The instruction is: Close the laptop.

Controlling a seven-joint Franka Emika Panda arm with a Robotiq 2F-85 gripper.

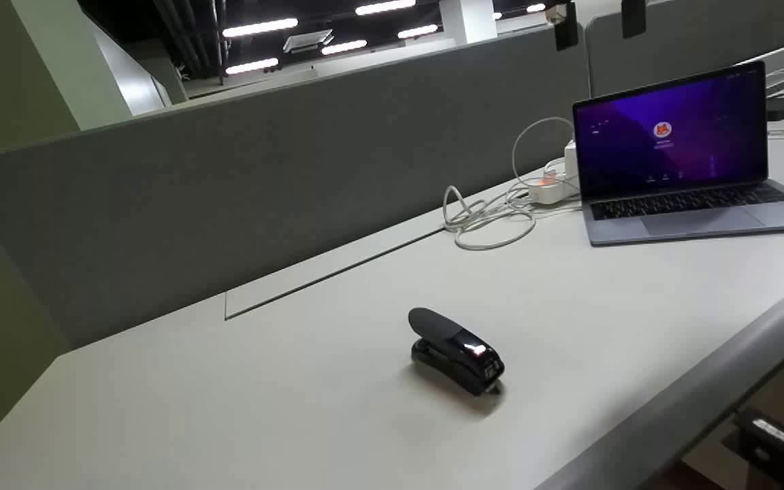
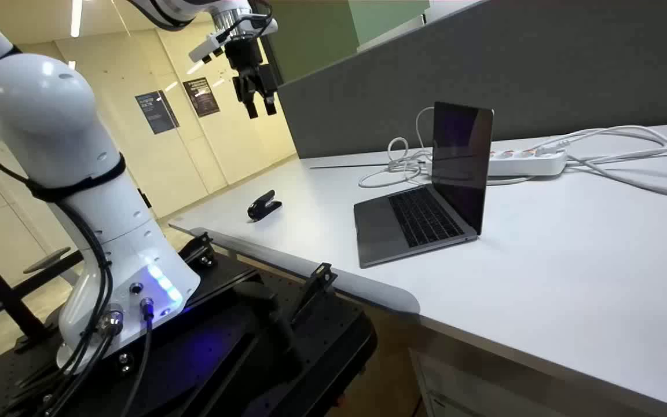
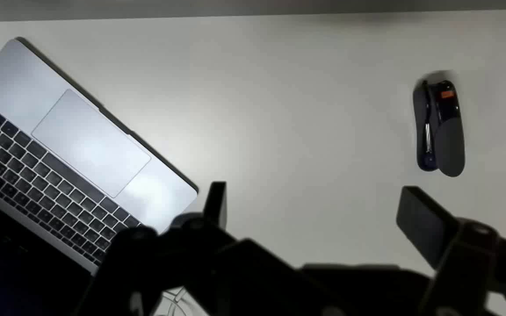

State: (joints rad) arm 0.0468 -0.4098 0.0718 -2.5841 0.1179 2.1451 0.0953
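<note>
In the wrist view, the gripper point(image 3: 316, 206) is spread wide, with the unfolded laptop point(image 3: 77, 151) at its nine o'clock and the black stapler point(image 3: 447, 125) at two.

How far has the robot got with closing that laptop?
Nothing looks done yet: the thin silver-grey laptop stands open, its black-bordered purple screen raised above the dark keyboard. In hand, nothing: the black jaws hang over the white desk, spread apart, holding nothing, clear of the laptop. Left is the whole job: probably reaching that screen, then tipping it down onto the keyboard.
</note>
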